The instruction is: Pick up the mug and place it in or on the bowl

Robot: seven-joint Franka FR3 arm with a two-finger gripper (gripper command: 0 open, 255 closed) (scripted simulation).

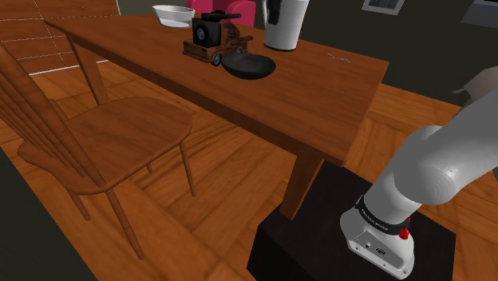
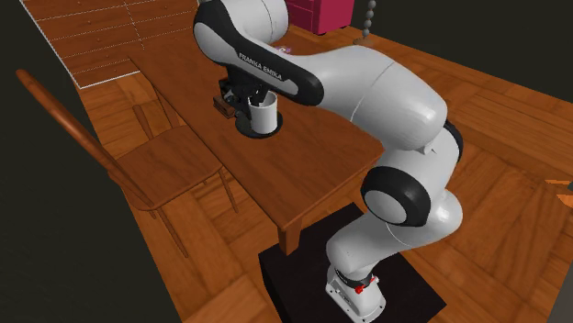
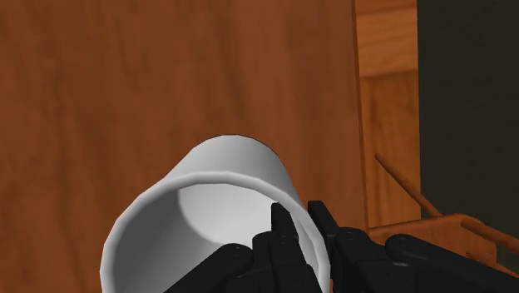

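Wrist view has the claw [image 3: 301, 215] clamped on the white mug [image 3: 241, 162] at its rim, above the wooden table [image 3: 125, 83].

a: the table [image 1: 319, 88] and spindle chair [image 1: 120, 132] look like reddish wood, grain showing, with a faint sheen.
b: and the mug [image 3: 233, 179]?
a: smooth, matt white. the dark bowl [image 1: 249, 66] has a slight gloss; the arm [image 2: 367, 83] is smooth and shiny.
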